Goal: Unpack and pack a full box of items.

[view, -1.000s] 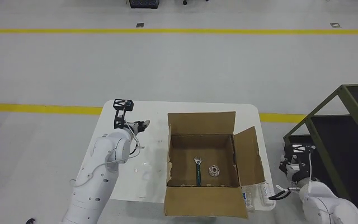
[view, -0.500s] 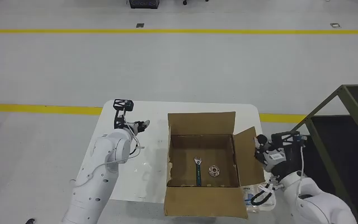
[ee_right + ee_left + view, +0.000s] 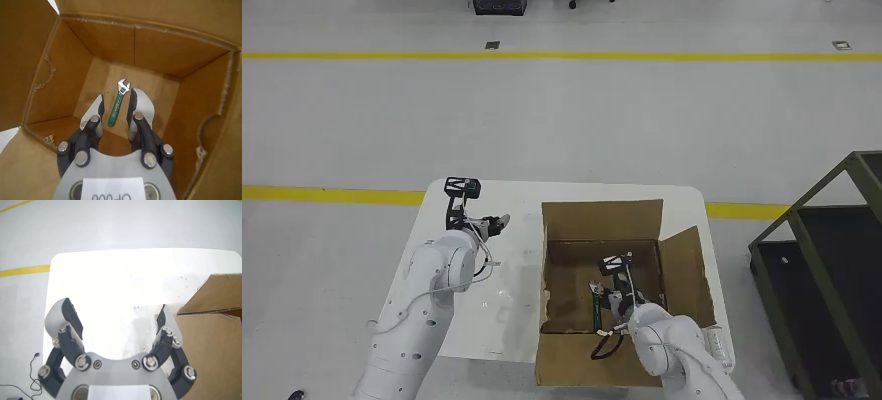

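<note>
**Open fingers poised over wrench inside box**

An adjustable wrench, silver at the head and green along the handle, lies flat on the floor of a brown cardboard box. Its jaw end points toward the box's far wall and its handle toward the robot. The box stands open on the right half of a white bench, its flaps folded outward. The top edges are ragged, and the right wrist view shows torn half-round notches in the flaps on both sides. The inner walls are plain corrugated board with a seam running down the far wall.

The right gripper hangs inside the box above the wrench. Its fingers are spread apart, one on either side of the handle, and hold nothing. From above, the right arm enters over the box's near wall and covers part of the floor beside the tool.

The left gripper is over the bare bench, just beside the box's left wall. Its ribbed fingers are wide open and empty.

Beyond the bench is a pale grey floor crossed by a yellow line. A dark green metal frame stands on the floor off the bench's right end.
</note>
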You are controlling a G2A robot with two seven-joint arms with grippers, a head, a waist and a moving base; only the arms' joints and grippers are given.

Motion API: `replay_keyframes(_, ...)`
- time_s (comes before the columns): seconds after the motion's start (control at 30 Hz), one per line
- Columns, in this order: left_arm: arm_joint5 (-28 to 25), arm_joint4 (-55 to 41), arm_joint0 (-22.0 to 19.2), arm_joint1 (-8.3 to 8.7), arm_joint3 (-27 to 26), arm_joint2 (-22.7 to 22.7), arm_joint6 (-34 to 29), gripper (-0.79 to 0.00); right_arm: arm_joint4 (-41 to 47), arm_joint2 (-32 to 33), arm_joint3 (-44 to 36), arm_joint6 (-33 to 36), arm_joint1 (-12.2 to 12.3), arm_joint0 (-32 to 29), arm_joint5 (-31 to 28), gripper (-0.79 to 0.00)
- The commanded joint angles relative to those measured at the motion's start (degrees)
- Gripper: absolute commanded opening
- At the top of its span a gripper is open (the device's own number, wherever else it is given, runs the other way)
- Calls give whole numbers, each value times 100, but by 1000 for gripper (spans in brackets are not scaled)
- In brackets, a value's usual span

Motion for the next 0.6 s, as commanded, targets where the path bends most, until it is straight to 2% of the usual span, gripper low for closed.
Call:
replay_keyframes(0.0, 0, 0, 0, 0, 0, 0, 0, 0, -50, -176, 339, 45, -42, 203, 161, -446)
replay_keyframes(0.07, 0, 0, 0, 0, 0, 0, 0, 0, -49, -310, 616, 77, -86, 369, 320, -443)
replay_keyframes(0.13, 0, 0, 0, 0, 0, 0, 0, 0, -93, -422, 797, 99, -115, 499, 341, -397)
replay_keyframes(0.17, 0, 0, 0, 0, 0, 0, 0, 0, -116, -449, 846, 110, -125, 542, 369, -203)
replay_keyframes(0.23, 0, 0, 0, 0, 0, 0, 0, 0, -113, -461, 860, 111, -130, 559, 374, -22)
replay_keyframes(0.57, 0, 0, 0, 0, 0, 0, 0, 0, -113, -461, 860, 111, -130, 559, 374, -22)
